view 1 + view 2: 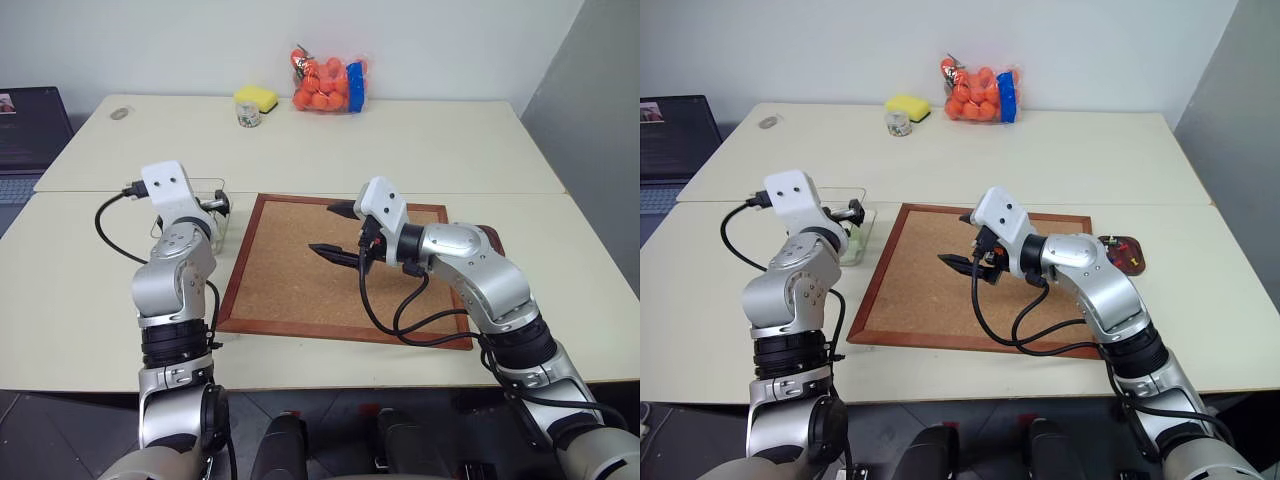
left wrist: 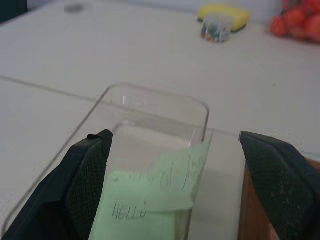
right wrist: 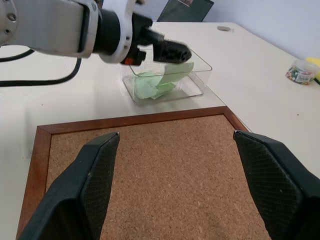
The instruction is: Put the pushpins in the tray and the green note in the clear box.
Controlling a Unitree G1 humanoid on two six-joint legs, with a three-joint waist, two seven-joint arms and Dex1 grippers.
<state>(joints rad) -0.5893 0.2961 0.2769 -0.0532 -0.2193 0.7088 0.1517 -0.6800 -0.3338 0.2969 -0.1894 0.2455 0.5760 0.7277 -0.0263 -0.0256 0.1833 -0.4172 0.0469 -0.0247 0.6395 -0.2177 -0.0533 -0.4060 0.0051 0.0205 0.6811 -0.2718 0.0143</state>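
Observation:
The clear box stands on the table left of the corkboard. The green note, with handwriting on it, lies inside the box, one edge leaning up against a wall. My left gripper hovers just over the box, open, its fingers on either side of the note and holding nothing. Over the middle of the corkboard my right gripper is open and empty. The tray sits at the board's right edge, partly behind my right arm. Small coloured specks in it look like pushpins.
At the far edge of the table are a small jar of coloured pins, a yellow sponge and a bag of orange balls. A laptop sits off the table's left side.

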